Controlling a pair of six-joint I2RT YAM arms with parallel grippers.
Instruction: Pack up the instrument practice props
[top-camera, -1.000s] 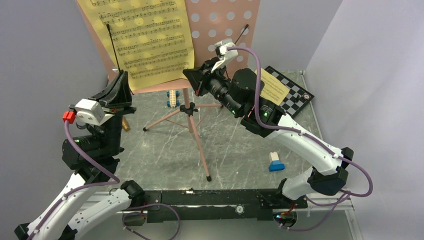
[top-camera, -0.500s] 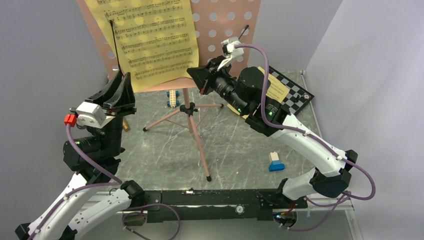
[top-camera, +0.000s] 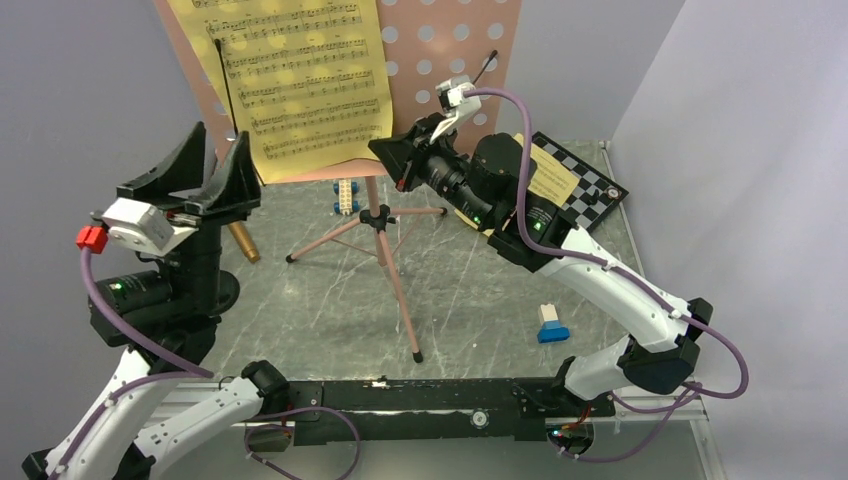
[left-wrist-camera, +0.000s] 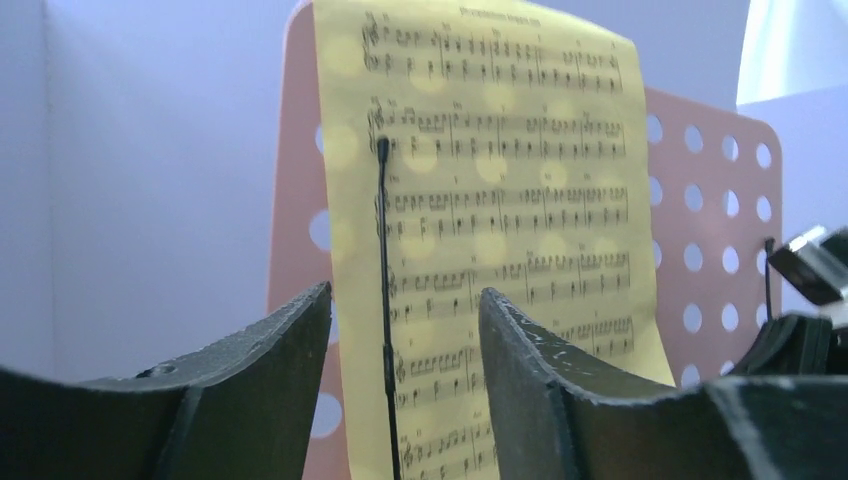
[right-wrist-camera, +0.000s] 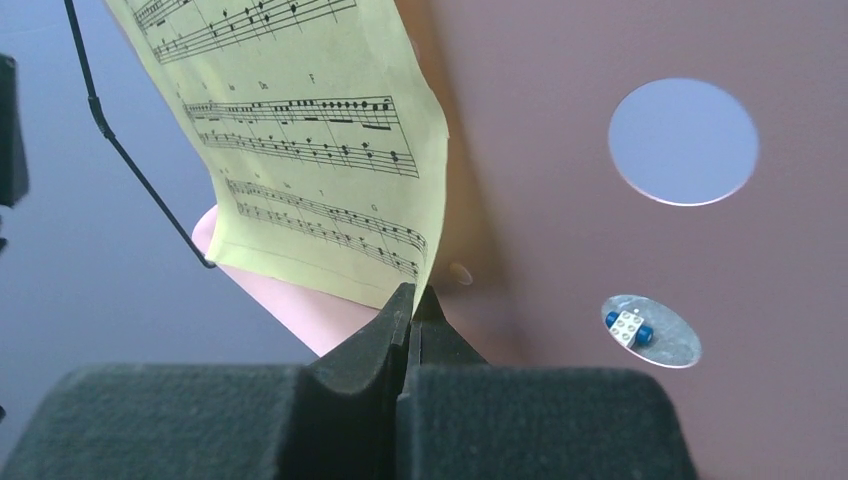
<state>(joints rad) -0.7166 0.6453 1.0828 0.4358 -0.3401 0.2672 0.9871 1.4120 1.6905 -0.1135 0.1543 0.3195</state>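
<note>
While the pink music stand stands on the surface, we see the yellow sheet-music page leaning on its desk, its lower corner clamped in the right claw. The left claw hangs apart, empty, above the gold-brown microphone lying on the surface.

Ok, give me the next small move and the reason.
Probably: the right gripper draws the yellow sheet music rightward, off the pink music stand. It is shut on the page's lower corner, the left gripper stands open holding nothing, and a thin black wire crosses the page's left side.
</note>
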